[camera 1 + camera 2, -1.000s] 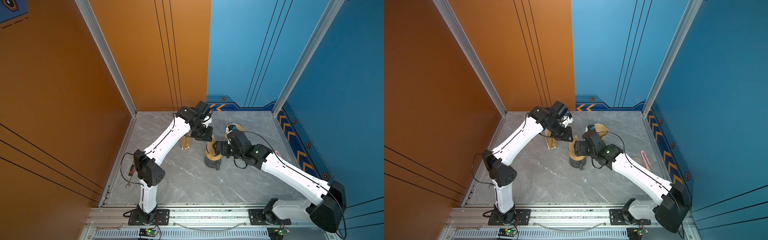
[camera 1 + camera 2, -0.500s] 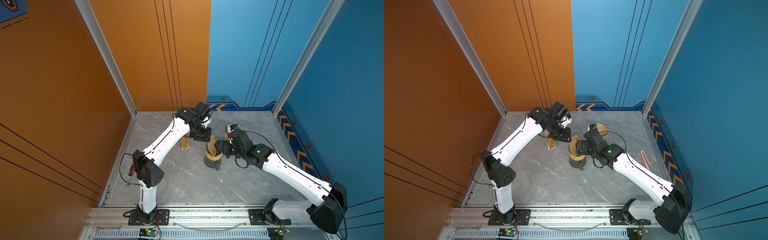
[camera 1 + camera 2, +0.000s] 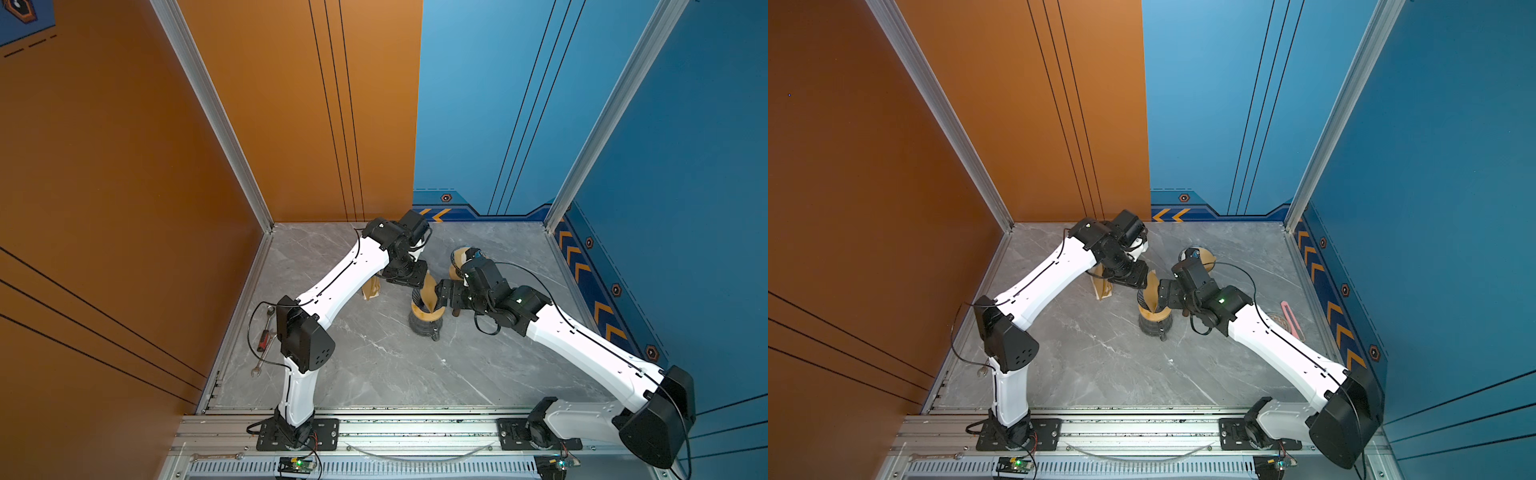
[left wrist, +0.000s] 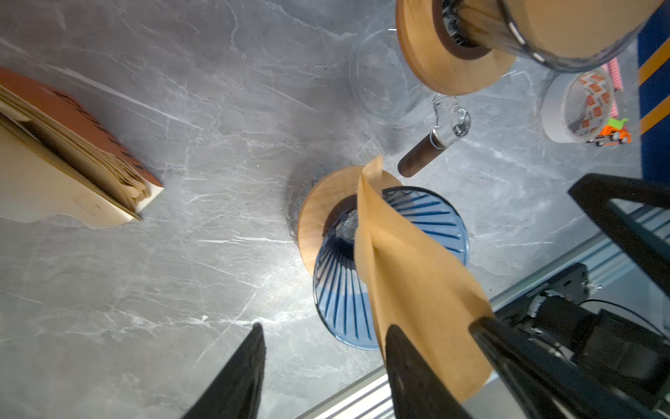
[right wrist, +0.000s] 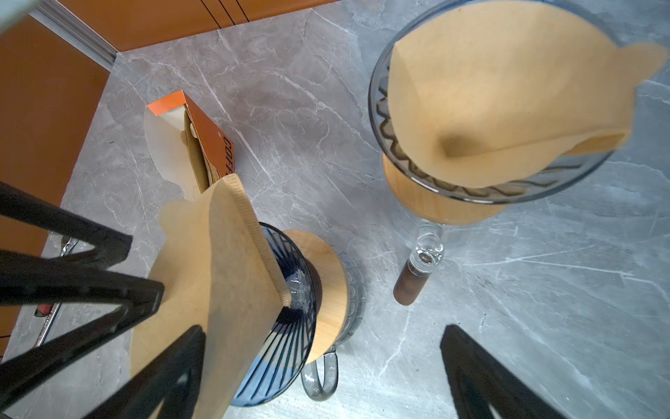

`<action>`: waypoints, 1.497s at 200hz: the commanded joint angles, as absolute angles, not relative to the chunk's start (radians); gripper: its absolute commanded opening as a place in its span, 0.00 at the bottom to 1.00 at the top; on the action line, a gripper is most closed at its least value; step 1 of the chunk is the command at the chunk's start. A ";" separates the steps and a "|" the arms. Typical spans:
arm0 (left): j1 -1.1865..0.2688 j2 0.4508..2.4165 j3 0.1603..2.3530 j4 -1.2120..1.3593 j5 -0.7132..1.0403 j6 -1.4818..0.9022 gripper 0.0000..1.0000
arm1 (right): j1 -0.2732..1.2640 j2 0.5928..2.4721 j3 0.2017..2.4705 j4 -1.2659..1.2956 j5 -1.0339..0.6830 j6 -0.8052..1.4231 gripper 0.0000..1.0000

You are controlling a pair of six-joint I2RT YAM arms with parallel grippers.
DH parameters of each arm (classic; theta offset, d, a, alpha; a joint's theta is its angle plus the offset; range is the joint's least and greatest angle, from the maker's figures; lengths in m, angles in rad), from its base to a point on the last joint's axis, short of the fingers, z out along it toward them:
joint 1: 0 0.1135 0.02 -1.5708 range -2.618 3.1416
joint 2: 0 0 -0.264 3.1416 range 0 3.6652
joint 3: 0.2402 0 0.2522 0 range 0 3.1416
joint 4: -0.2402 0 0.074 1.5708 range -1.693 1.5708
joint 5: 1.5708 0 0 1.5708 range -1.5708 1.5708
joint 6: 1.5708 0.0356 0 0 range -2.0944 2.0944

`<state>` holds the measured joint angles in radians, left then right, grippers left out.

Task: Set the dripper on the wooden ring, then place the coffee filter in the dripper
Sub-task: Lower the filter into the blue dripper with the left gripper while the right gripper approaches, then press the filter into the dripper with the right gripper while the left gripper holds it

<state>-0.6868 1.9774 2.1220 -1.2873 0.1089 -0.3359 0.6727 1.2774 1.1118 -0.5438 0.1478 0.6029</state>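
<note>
The dripper (image 4: 427, 214) is a blue ribbed glass cone on a wooden collar, standing on a glass carafe mid-table (image 3: 419, 299). The coffee filter (image 4: 409, 275), a folded brown paper cone, stands tilted with its tip inside the dripper (image 5: 293, 319) in both wrist views; both top views also show the filter (image 3: 429, 289) (image 3: 1152, 291). My left gripper (image 4: 326, 326) is open with nothing between its fingers; the filter leans against the outer side of one. My right gripper (image 5: 324, 327) is wide open beside the dripper, one finger against the filter's other face.
A second dripper (image 5: 489, 174) holding its own filter stands just behind, its carafe's dark handle (image 5: 409, 283) pointing this way. An open orange filter box (image 3: 371, 289) stands to the left. A tape roll (image 4: 576, 105) and pink knife (image 3: 1289, 318) lie right; tools (image 3: 264, 340) lie left.
My left gripper's jaws have spread apart and no longer pinch the filter, which stays standing in the dripper. The right gripper has stayed wide open in nearly the same place.
</note>
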 commanded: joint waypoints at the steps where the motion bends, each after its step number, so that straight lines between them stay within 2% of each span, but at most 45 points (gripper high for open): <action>1: -0.693 1.980 2.120 -1.310 0.044 -0.318 0.61 | 0.666 1.263 1.112 -0.581 0.163 0.597 0.99; 28: -0.695 1.988 2.114 -1.310 0.034 -0.313 0.72 | 0.663 1.273 1.115 -0.582 0.153 0.595 0.98; 46: -0.694 1.996 2.117 -1.309 0.032 -0.312 0.74 | 0.662 1.279 1.117 -0.586 0.149 0.595 0.97; 59: -0.696 2.003 2.118 -1.309 0.034 -0.311 0.82 | 0.661 1.282 1.117 -0.590 0.150 0.595 0.97; 70: -0.698 2.009 2.120 -1.309 0.035 -0.310 0.85 | 0.660 1.285 1.112 -0.592 0.150 0.597 0.97; 75: -0.698 2.011 2.120 -1.309 0.034 -0.309 0.91 | 0.658 1.286 1.113 -0.593 0.149 0.597 0.97; 96: -0.698 2.021 2.123 -1.309 0.024 -0.305 0.93 | 0.654 1.296 1.111 -0.600 0.149 0.598 1.00; 113: -0.695 2.029 2.128 -1.308 0.007 -0.299 0.99 | 0.650 1.304 1.111 -0.600 0.147 0.601 1.00; 207: -0.678 2.063 2.139 -1.307 -0.034 -0.279 0.98 | 0.647 1.361 1.110 -0.624 0.147 0.629 1.00; 299: -0.688 2.069 2.101 -1.255 0.003 -0.295 0.98 | 0.682 1.440 1.174 -0.652 0.132 0.632 1.00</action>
